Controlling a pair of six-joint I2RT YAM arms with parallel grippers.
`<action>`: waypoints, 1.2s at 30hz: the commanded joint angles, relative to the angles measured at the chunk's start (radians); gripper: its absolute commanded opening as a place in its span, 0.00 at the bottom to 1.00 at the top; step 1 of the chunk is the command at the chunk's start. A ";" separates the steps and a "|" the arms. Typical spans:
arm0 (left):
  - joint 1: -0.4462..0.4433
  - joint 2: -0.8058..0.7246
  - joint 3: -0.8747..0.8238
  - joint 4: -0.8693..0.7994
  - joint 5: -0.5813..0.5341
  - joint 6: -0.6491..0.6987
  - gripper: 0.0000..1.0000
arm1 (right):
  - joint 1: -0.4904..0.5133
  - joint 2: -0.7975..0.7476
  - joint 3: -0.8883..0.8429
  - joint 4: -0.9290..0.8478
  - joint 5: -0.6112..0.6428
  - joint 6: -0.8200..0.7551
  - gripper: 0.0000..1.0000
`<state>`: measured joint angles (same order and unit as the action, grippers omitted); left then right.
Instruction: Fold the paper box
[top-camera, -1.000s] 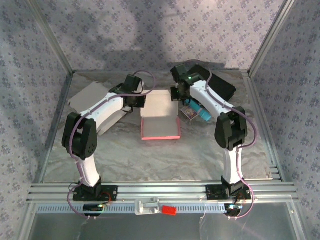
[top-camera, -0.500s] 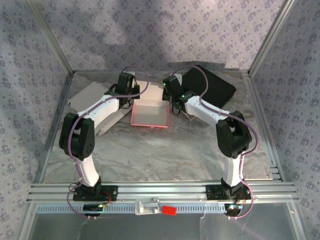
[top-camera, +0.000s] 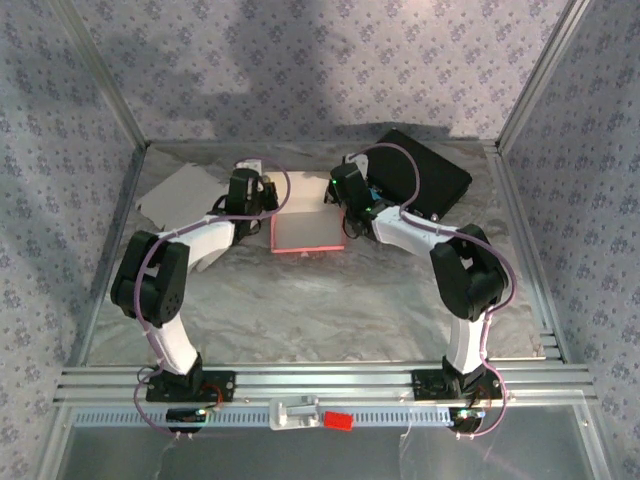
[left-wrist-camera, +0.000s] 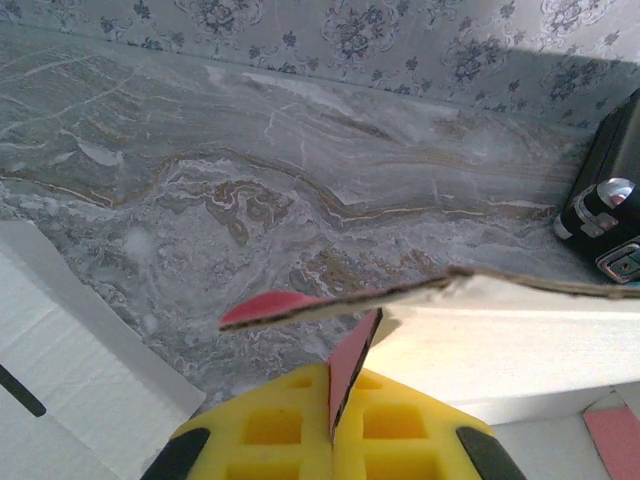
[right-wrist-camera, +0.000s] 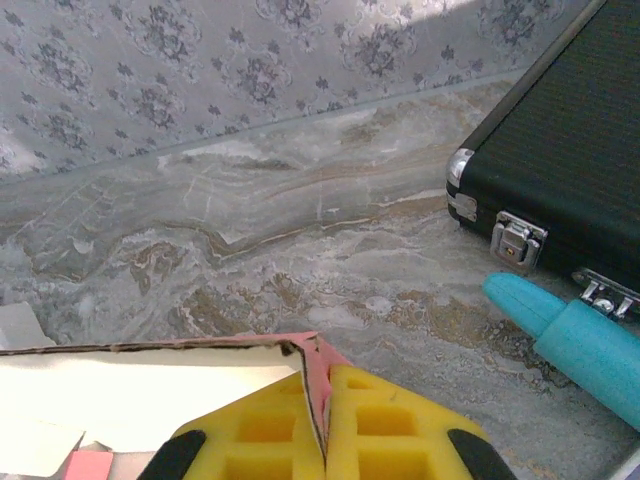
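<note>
The paper box (top-camera: 308, 233), white inside with red outer faces, sits mid-table toward the back, between both arms. My left gripper (top-camera: 266, 207) is at the box's left side, and in the left wrist view its yellow fingers (left-wrist-camera: 270, 425) are shut on a thin red flap (left-wrist-camera: 350, 355) of the box, with the white wall (left-wrist-camera: 520, 340) running off to the right. My right gripper (top-camera: 346, 215) is at the box's right side. In the right wrist view it (right-wrist-camera: 325, 390) is shut on the red corner wall (right-wrist-camera: 318, 365) of the box.
A black case (top-camera: 420, 172) lies at the back right, its latches (right-wrist-camera: 512, 240) close to my right gripper. A teal marker (right-wrist-camera: 570, 340) lies on the marble beside it. White flat cardboard (top-camera: 178, 195) lies at the back left. Patterned walls enclose the table.
Both arms have carried the box away from the table's middle toward the back wall. The box now looks smaller and more closed up, and the right arm covers the marker in the top view.
</note>
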<state>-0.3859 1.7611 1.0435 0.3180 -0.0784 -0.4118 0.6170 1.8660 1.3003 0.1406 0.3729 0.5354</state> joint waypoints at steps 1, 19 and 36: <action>-0.017 -0.048 -0.029 0.110 0.071 -0.039 0.00 | 0.034 -0.040 -0.027 0.087 -0.015 0.006 0.00; -0.083 -0.092 -0.331 0.497 -0.008 -0.038 0.00 | 0.094 -0.151 -0.321 0.267 -0.029 -0.120 0.00; -0.122 -0.121 -0.365 0.404 -0.063 -0.002 0.00 | 0.116 -0.301 -0.255 -0.167 -0.098 0.151 0.46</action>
<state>-0.4923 1.6730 0.6834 0.7330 -0.1749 -0.4274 0.7212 1.6260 0.9836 0.1623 0.3492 0.5484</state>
